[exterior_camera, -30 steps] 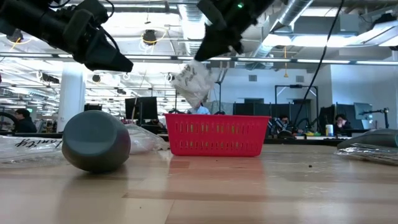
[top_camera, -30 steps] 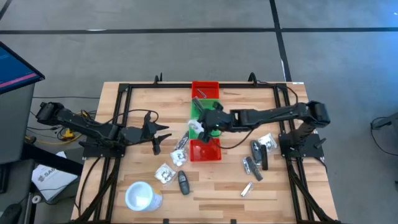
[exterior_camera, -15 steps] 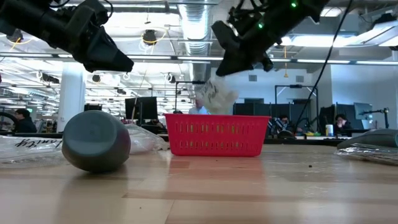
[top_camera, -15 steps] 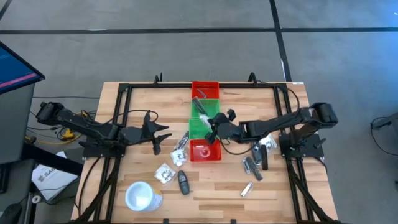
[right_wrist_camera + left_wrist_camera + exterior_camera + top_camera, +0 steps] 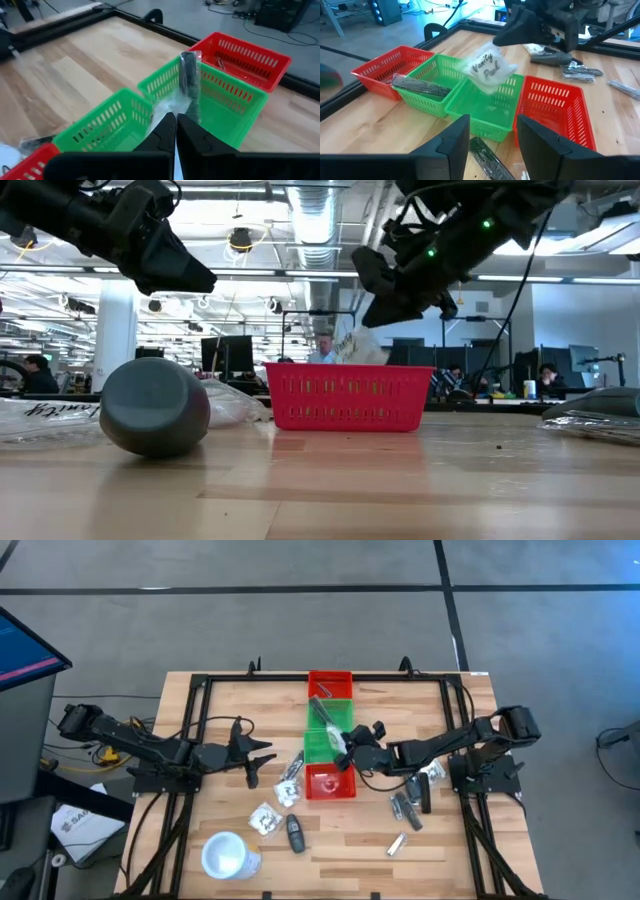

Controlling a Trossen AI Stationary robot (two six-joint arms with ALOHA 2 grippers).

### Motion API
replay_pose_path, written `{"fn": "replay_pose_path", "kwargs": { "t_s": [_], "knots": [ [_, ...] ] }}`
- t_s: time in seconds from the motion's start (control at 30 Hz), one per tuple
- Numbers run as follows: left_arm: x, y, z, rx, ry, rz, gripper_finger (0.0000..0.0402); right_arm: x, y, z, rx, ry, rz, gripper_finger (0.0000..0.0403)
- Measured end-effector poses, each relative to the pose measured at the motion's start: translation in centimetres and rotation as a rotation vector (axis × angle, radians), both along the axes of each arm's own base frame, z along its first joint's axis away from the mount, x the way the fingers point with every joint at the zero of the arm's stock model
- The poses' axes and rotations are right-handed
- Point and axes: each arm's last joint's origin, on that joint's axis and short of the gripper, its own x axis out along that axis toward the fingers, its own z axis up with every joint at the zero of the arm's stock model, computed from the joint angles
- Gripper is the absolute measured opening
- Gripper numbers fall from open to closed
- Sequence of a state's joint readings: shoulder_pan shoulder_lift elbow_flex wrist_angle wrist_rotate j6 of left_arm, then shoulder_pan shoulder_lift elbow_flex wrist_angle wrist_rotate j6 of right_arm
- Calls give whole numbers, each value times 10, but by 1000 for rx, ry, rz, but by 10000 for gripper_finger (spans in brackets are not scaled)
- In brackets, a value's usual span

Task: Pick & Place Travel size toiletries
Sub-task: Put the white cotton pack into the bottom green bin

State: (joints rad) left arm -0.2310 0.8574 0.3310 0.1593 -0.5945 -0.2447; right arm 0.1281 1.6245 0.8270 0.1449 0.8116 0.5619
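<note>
My right gripper [image 5: 350, 746] is shut on a clear crinkly packet [image 5: 488, 68] printed "Vanity Pad", above the nearer green bin [image 5: 325, 743]. In the low view the packet [image 5: 362, 347] hangs just above the bin rims. My left gripper [image 5: 256, 760] hovers open left of the bins, holding nothing. More packets [image 5: 289, 783], a black oblong piece [image 5: 295, 833] and a slim silver tube [image 5: 397, 843] lie flat on the table. A black comb-like piece [image 5: 190, 75] lies in the farther green bin. My right gripper pinches the packet's upper edge [image 5: 170, 108] between its two fingers. It comes from the table's right side, slanting down. The packet is lifted clear and hangs tilted below the fingertips [image 5: 506, 39], over the green bin.
Four bins stand in a row down the table's middle: red [image 5: 330, 683], green, green, red [image 5: 330, 783]. A white cup [image 5: 228, 856] stands at the near left. Black pieces [image 5: 412, 790] and a packet [image 5: 430, 767] lie right of the bins. A black frame rail [image 5: 330, 677] borders the table.
My right gripper has moved toward the table's right and downward, staying shut. It has carried the packet from the bins' left side to over the nearer green bin. The packet hangs lower now, close above the bin rims.
</note>
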Motion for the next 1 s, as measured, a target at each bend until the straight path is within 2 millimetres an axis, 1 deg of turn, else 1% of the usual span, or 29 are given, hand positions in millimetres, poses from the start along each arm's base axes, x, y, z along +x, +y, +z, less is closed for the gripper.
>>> {"fn": "replay_pose_path", "kwargs": {
  "t_s": [0.2,0.37,0.47,0.67,0.8,0.87,0.93,1.0],
  "knots": [
    [0,0,1,-6,-8,2,153,-7,-1,-11,3,-57,-4,0],
    [0,0,1,-9,-11,2,153,-9,-1,-13,5,-72,-9,0],
    [0,0,1,-23,-20,7,153,-12,-2,-16,-12,-71,-41,0],
    [1,0,2,-30,-28,9,153,-18,-3,-23,0,-139,-53,1],
    [1,0,2,-32,-34,9,153,-18,-3,-22,4,-159,-53,8],
    [1,0,2,-32,-35,9,153,-17,-3,-25,3,-158,-53,14],
    [1,0,2,-32,-35,9,153,-17,-3,-30,-7,-131,-47,22],
    [1,0,2,-33,-38,9,153,-14,-2,-31,-4,-145,-41,37]
  ]
}}
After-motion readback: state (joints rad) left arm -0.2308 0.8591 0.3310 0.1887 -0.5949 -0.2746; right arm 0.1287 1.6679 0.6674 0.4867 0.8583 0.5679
